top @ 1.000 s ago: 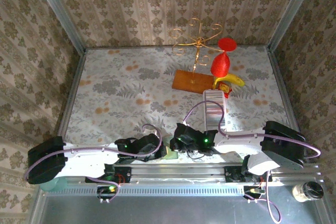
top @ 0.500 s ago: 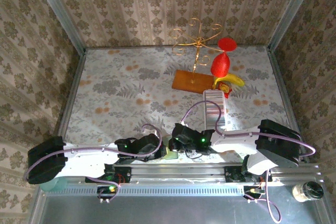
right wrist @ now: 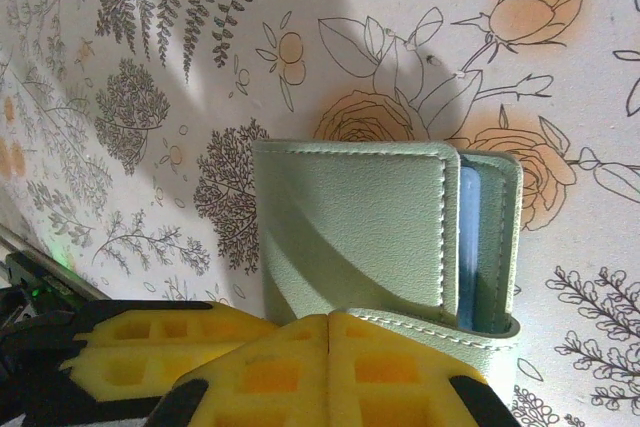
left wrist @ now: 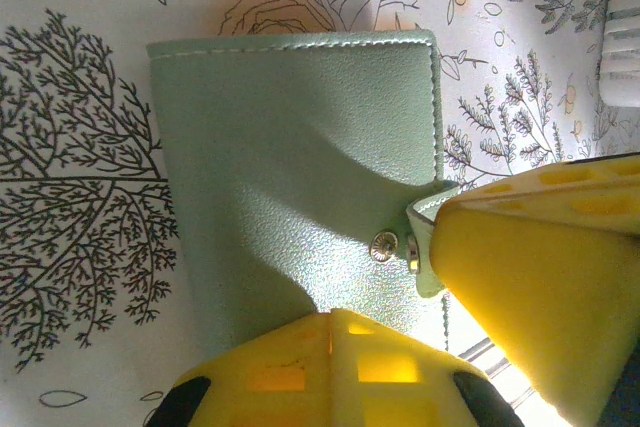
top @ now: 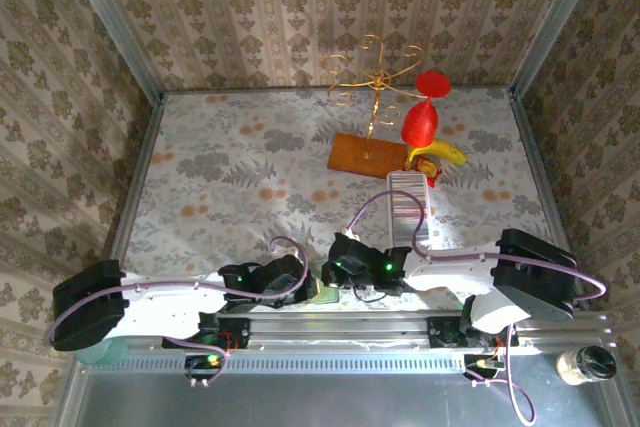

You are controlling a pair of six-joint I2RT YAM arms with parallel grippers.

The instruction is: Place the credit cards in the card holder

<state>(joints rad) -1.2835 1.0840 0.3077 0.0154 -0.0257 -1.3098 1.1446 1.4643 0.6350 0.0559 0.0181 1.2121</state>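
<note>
The table, covered in a floral cloth, takes up most of the scene. Both arms are folded low along its near edge, the left arm reaching in from the left and the right arm from the right. Their wrists meet near the middle.

Right of centre lies a long white ribbed tray. Beyond it is a brown wooden board, with a gold wire stand farther back.

The card holder lies flat on the cloth at the near edge, between the two wrists. It is folded shut. The right wrist view shows a strip of bluish lining at one side of the card holder.

The left gripper has its yellow fingers pressed together with nothing between them. Its tips sit over one edge of the card holder — whether they press on it cannot be told. The right gripper is closed the same way, with the wallet's edge running along its tips.

The small tab sits against a yellow finger at the wallet's side, just beside the metal snap.
</note>
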